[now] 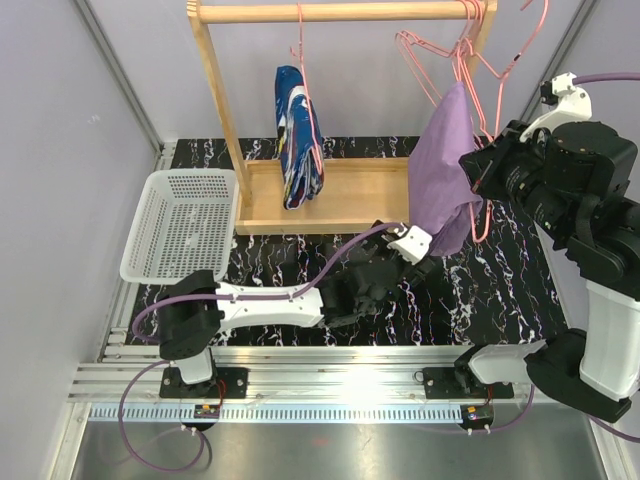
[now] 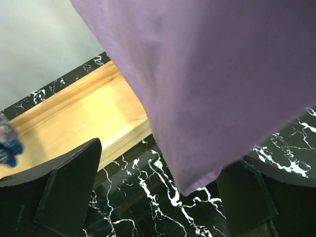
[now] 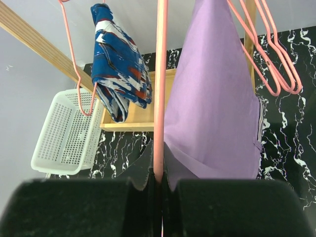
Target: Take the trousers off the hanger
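We're on the purple trousers (image 1: 445,170), hanging at the right end of the rack (image 1: 330,12); the blue trousers (image 1: 297,135) hang mid-rack. Our right gripper (image 3: 158,180) is clamped on a pink hanger (image 3: 159,98). The left gripper (image 2: 158,195) gapes empty at the purple hem. Next, probably: close there and pull down.

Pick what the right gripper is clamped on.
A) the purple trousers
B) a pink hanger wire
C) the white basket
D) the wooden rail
B: in the right wrist view the right gripper is shut on the thin wire of the pink hanger, while the purple trousers hang just beside it, outside the jaws.
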Robot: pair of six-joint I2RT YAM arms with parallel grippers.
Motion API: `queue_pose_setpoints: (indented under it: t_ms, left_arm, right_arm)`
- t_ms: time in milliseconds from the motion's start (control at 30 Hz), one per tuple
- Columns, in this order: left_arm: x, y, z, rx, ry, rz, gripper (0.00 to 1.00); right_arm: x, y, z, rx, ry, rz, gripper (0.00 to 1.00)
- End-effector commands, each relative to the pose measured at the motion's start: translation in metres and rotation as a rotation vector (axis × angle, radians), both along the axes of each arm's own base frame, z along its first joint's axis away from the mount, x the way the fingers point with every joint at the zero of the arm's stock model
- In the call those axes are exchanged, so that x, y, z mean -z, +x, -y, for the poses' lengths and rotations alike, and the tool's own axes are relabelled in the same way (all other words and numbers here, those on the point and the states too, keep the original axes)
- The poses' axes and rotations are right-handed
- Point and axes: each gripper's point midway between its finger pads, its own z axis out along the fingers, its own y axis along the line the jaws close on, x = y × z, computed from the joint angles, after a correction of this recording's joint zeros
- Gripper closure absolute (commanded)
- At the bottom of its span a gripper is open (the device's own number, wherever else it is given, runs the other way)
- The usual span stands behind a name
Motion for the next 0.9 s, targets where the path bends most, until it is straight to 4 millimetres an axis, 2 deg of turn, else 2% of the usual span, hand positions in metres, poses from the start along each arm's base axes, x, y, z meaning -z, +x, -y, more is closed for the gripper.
queue_pose_setpoints:
  t_ms: [0, 133, 267, 333, 367, 500, 667, 767, 867]
  left_arm:
    - [-0.043, 0.0, 0.014, 0.023, -0.164, 0.035, 0.07]
    - [-0.053, -0.001, 0.014, 0.025, -0.214, 0.031, 0.08]
    - [-0.076, 0.003, 0.011, -0.006, -0.281, 0.045, 0.11]
    - [-0.079, 0.007, 0.01, -0.031, -0.283, 0.054, 0.12]
    - [-0.088, 0.008, 0.009, -0.048, -0.304, 0.061, 0.12]
    - [-0.1, 0.007, 0.015, -0.032, -0.335, 0.065, 0.12]
    - [-0.104, 0.006, 0.019, -0.024, -0.373, 0.053, 0.07]
    - [-0.116, 0.007, 0.019, -0.047, -0.395, 0.06, 0.07]
    - [-0.127, 0.001, 0.023, -0.009, -0.407, 0.071, 0.05]
  right_arm:
    - [-0.049, -0.001, 0.001, 0.01, 0.14, 0.171, 1.0]
    - [-0.041, 0.004, 0.003, 0.038, 0.134, 0.16, 1.0]
    - [-0.031, 0.005, 0.0, 0.031, 0.133, 0.139, 1.0]
    - [-0.026, 0.007, -0.004, 0.024, 0.138, 0.125, 1.0]
    - [-0.027, 0.006, -0.005, 0.019, 0.151, 0.127, 1.0]
    - [-0.021, 0.01, -0.002, 0.046, 0.142, 0.123, 1.0]
    - [-0.024, 0.01, -0.001, 0.053, 0.145, 0.126, 1.0]
    - [-0.02, 0.01, -0.002, 0.047, 0.149, 0.117, 1.0]
    - [-0.013, 0.013, 0.001, 0.068, 0.123, 0.108, 1.0]
